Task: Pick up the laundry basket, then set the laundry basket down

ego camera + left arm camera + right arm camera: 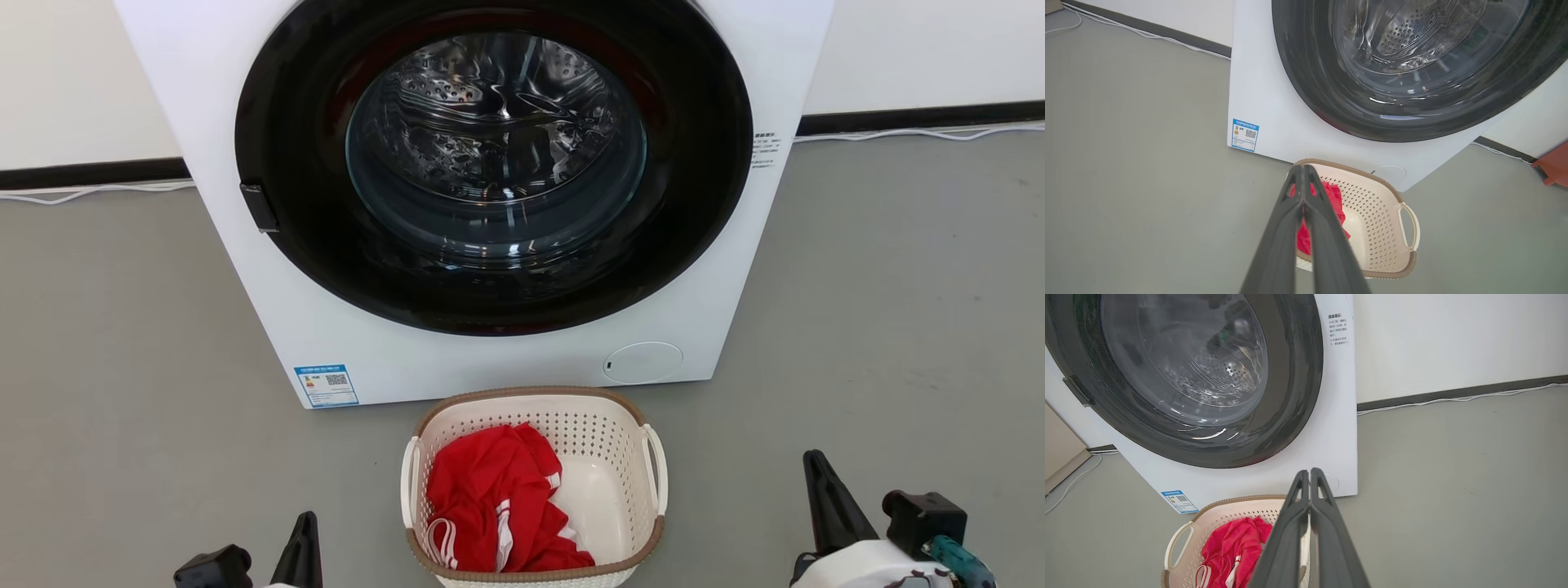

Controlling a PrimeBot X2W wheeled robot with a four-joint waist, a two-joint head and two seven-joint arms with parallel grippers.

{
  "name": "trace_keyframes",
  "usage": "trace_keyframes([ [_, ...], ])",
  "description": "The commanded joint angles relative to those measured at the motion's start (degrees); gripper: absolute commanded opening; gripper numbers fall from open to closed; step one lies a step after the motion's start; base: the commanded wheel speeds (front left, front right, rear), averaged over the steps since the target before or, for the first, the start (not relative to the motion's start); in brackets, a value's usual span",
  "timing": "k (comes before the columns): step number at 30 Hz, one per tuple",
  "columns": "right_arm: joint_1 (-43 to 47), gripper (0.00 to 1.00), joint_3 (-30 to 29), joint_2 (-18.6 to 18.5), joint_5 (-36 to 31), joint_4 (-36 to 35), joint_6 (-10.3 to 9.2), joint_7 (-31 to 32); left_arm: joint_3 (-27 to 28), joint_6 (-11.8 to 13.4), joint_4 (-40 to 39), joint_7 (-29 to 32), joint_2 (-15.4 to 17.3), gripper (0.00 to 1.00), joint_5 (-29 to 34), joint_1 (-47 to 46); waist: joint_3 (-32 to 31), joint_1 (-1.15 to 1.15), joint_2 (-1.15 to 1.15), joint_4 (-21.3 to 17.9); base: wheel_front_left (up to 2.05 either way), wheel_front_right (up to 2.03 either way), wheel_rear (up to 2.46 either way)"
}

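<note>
**Operator:** Where do things stand?

**Spotter:** The laundry basket (pixel 588 441) sits upright on the floor (pixel 122 367), just in front of the washer (pixel 457 359), between your two arms. The left gripper (pixel 1303 173) and the right gripper (pixel 1309 475) are both pressed closed with nothing between the fingers, and both are off the basket.

**Operator:** So is it waiting for a lift, or already put back down?

**Spotter:** It fits either; a basket resting on the floor looks the same both ways. Either way, judge your handling by the load. The red garment (pixel 490 490) is bunched toward your left side, so the basket would likely dip that way when carried. The loop handles (pixel 657 478) on the two sides look like the fairest holds, and taking both would keep it level. The washer front is close, so you have little room ahead.

**Operator:** What can't you make out?

**Spotter:** The head view's lower edge cuts off the basket just below its near rim. In the left wrist view your own fingers cover the handle on that side. The white on the garment may be stripes or a cord; I can't tell. What lies beneath it is hidden.
</note>
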Motion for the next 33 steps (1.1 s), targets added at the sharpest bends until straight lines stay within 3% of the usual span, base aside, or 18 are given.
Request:
trace_keyframes([
  [1, -1.9, 0.0, -0.2, -0.2, 1.3, -1.8, 0.03, 0.6, 0.5, -0.5, -1.7, 0.1, 0.2, 0.0, -1.3, -1.9, 0.0, 0.0, 0.0, 0.0, 0.0, 0.0, 0.0],
  [33, -2.1, 0.0, -0.8, -0.3, 24.4, -5.0, 0.14, 5.6, 2.4, -2.3, -4.7, 5.4, 0.5, 0.0, -20.2, -3.2, 0.2, -0.02, 0.0, 1.0, 0.0, 0.0, 0.0],
])
